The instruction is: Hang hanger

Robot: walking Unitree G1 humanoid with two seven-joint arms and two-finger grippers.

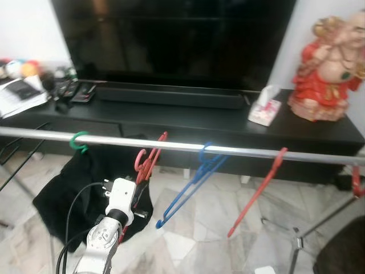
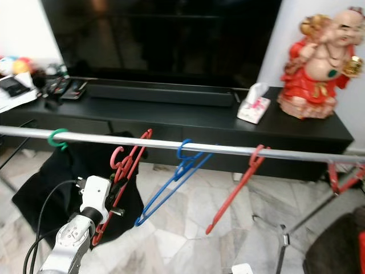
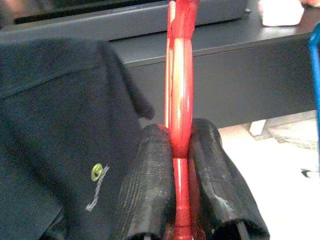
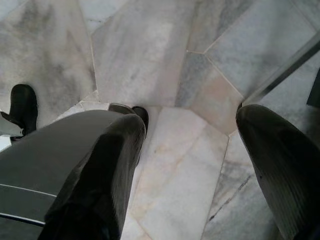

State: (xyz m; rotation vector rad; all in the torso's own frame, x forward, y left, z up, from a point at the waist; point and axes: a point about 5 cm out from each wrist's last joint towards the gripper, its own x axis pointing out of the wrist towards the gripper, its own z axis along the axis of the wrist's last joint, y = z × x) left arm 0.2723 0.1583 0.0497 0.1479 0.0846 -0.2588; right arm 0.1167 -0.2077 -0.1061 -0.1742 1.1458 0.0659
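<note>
Left eye view takes in one big dark television [image 1: 171, 40] above one long black desk [image 1: 188, 123], and in front of them one silver rail [image 1: 171, 144] running across the whole picture. One black garment [image 1: 74, 182] hangs from a green hook [image 1: 80, 140] at the rail's left end. On the desk stand one red figurine [image 1: 328, 68], one tissue box [image 1: 264, 107] and a blurred clutter of small things at the far left that I cannot count.

Counting hangers on or at the rail: one blue hanger [image 1: 191, 182], one red-orange hanger [image 1: 256, 191] to its right, a scrap of another red one [image 1: 356, 181] at the right edge, and the red hanger [image 1: 149, 160] held by the left gripper [image 3: 181, 150]. The held hanger may be more than one piece bunched together; I cannot tell.

Left wrist view shows the jaws pressed closed on the red hanger's thin bar, one finger [image 3: 145, 185] on each side. Its hook sits just below and in front of the rail, left of the blue hanger, and looks still free, so the step in hand appears to be bringing the hanger up to the rail, not yet hung. The next move would call for raising the hook up to and over the rail, with the jaws still closed.

Right gripper [image 4: 195, 170] hangs idle over the marble floor [image 4: 165, 60], jaws spread wide and holding nothing.
</note>
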